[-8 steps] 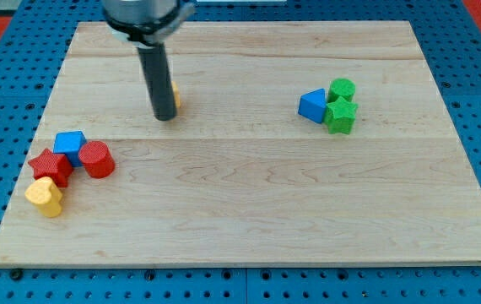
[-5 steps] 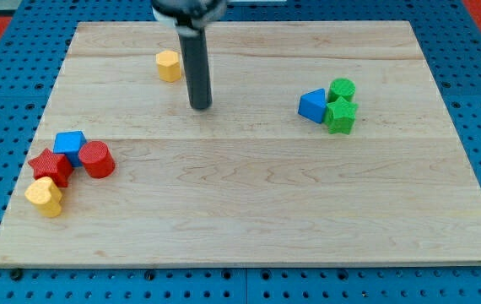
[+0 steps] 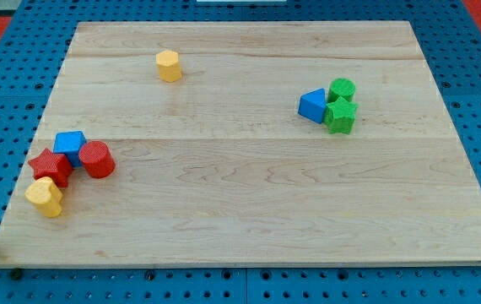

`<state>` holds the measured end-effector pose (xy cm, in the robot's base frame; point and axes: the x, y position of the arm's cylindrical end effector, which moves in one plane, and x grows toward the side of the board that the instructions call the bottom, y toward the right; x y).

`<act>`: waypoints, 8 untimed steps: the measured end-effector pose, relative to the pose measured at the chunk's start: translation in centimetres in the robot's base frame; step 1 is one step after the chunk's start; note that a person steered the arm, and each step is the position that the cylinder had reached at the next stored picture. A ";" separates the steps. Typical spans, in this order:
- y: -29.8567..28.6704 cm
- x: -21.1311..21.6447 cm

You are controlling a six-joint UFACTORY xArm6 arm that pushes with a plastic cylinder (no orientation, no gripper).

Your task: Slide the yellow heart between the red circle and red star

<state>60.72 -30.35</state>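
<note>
Showing the wooden tabletop (image 3: pixel 249 194) with my tip at the view's lower left edge, below and left of the yellow heart. At the view's left, the yellow heart (image 3: pixel 45 196) touches the red star (image 3: pixel 51 165) from below; the red circle (image 3: pixel 96 159) and a blue block (image 3: pixel 70 144) adjoin. A yellow hexagon (image 3: pixel 168 65) sits near the top; a blue triangle (image 3: pixel 312 105), green cylinder (image 3: pixel 341 89) and green star (image 3: pixel 340 115) cluster right.

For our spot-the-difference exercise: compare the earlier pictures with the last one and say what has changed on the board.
The rod moved toward the view's right, then to the view's lower left corner, where my tip still shows at the edge. That uncovered the small yellow block near the view's top. The yellow heart, red star, red circle and the other blocks stayed put.
</note>
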 end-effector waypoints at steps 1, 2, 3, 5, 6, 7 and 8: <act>2.5 -2.4; 5.8 -4.6; 7.4 -4.8; 7.4 -5.7; 7.4 -7.4; 7.4 -8.6; 7.4 -9.3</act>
